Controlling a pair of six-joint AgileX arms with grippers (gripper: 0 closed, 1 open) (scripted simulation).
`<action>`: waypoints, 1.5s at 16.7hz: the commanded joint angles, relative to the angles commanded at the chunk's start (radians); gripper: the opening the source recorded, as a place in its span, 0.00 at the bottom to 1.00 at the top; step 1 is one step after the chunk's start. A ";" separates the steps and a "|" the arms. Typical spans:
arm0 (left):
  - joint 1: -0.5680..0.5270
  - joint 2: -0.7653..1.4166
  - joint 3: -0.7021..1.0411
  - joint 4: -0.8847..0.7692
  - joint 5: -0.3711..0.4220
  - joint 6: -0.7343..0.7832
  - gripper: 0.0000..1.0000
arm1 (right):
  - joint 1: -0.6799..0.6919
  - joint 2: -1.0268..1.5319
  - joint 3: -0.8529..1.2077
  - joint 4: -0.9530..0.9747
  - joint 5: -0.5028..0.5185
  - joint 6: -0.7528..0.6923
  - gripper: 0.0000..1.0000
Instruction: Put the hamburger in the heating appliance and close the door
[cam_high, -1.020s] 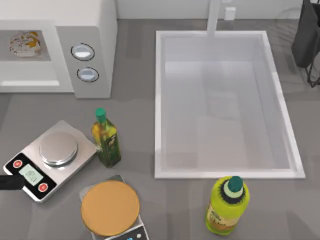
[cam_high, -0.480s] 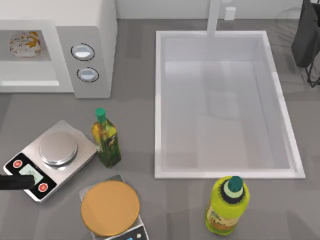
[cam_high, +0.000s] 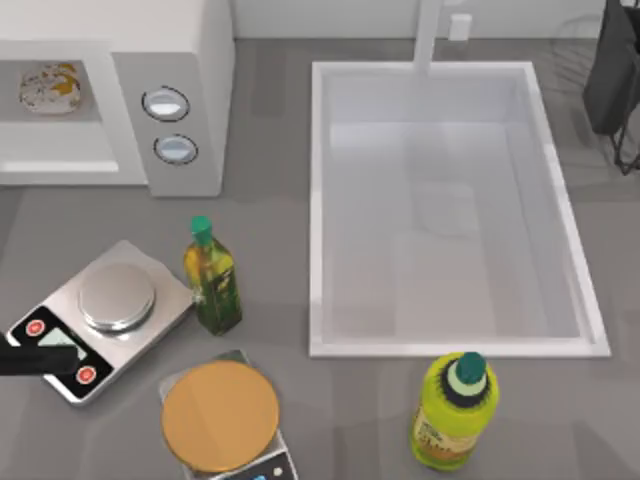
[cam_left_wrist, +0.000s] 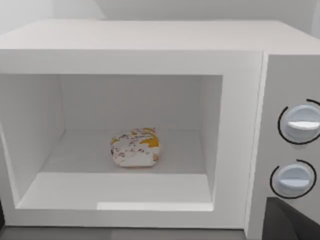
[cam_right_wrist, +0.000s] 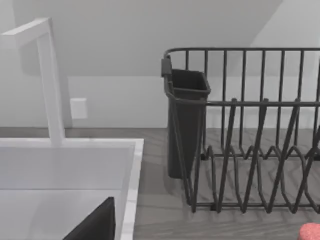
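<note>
The small pale hamburger (cam_left_wrist: 135, 147), mottled with yellow-orange patches, sits on the floor of the big white boxy microwave (cam_left_wrist: 150, 55), well inside the open cavity and about midway between its side walls. From above, the hamburger (cam_high: 50, 87) shows in the cavity at the far left corner of the grey surface (cam_high: 280, 180), and the microwave's grey control panel (cam_high: 170, 125) with its two round silver knobs stands upright beside it. The cavity stands open in the left wrist view; where the door itself is cannot be told.

At the left edge of the surface, the dark tip of the left tool (cam_high: 38, 359) lies over the front of the small silver kitchen scales (cam_high: 100, 315); how wide its fingers stand cannot be told. Just beside the scales stands a green-capped olive oil bottle (cam_high: 212, 280), and near the front edge lies a large flat tan-orange disc (cam_high: 220, 415).

A white rectangular sink (cam_high: 320, 200) takes the middle of the surface, with a yellow-green bottle (cam_high: 455, 412) in front of it. In the right wrist view, a dark wire dish rack (cam_right_wrist: 250, 130) stands beyond the sink's rim, with a dark tool finger (cam_right_wrist: 97, 224) low in the picture; its opening cannot be told.
</note>
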 joint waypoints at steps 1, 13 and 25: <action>-0.017 0.008 0.006 0.002 -0.017 0.000 0.00 | 0.000 0.000 0.000 0.000 0.000 0.000 1.00; -0.182 0.086 0.069 0.021 -0.182 0.002 0.00 | 0.000 0.000 0.000 0.000 0.000 0.000 1.00; -0.246 0.100 0.150 -0.044 -0.246 0.002 0.00 | 0.000 0.000 0.000 0.000 0.000 0.000 1.00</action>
